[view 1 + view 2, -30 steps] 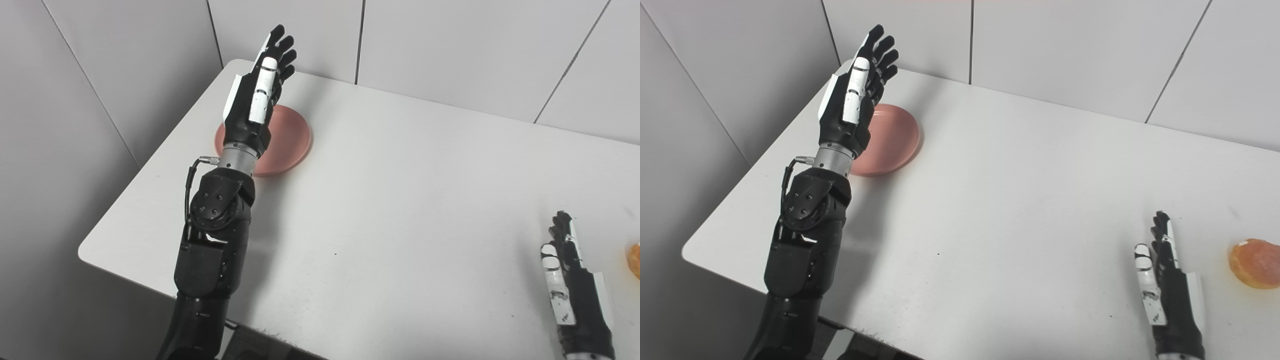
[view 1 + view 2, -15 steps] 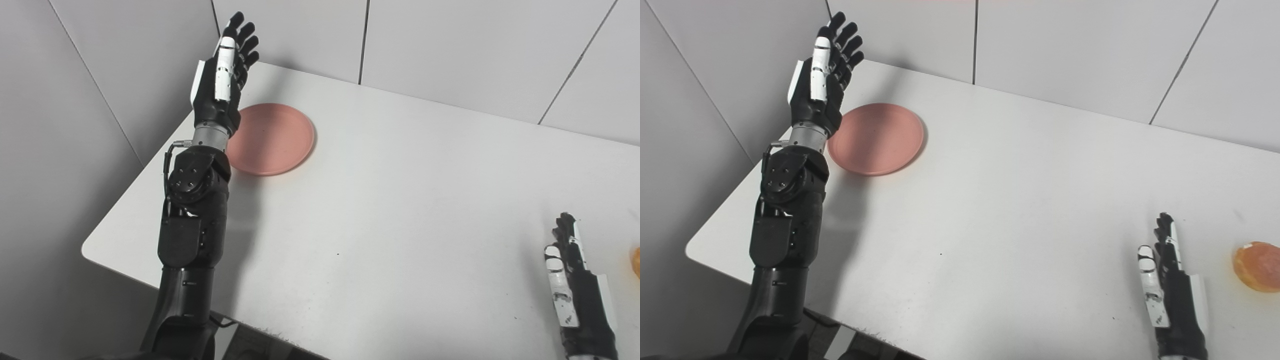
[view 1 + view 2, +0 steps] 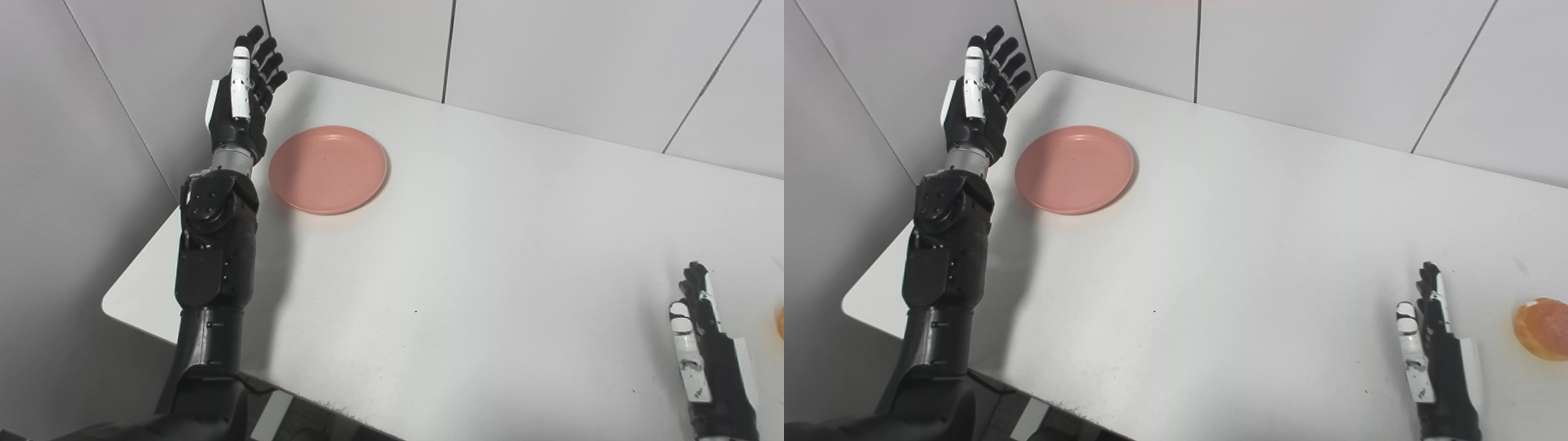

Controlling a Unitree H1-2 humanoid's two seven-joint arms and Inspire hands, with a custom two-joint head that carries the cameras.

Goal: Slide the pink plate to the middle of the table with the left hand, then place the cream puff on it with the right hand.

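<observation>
Bare test booth: white table (image 3: 490, 245) between plain grey partition panels (image 3: 551, 55).

One pink plate (image 3: 1074, 169) sits on the single white table (image 3: 1249, 245), just to the right of the left hand (image 3: 979, 110) and apart from it. One cream puff (image 3: 1540, 327) lies to the right of the right hand (image 3: 1436, 349), near it but not touching. Two hands are in view, each on its own black arm, both with fingers extended and apart, holding nothing. That makes one plate, one pastry, one table and two hands; nothing else stands on the tabletop.
</observation>
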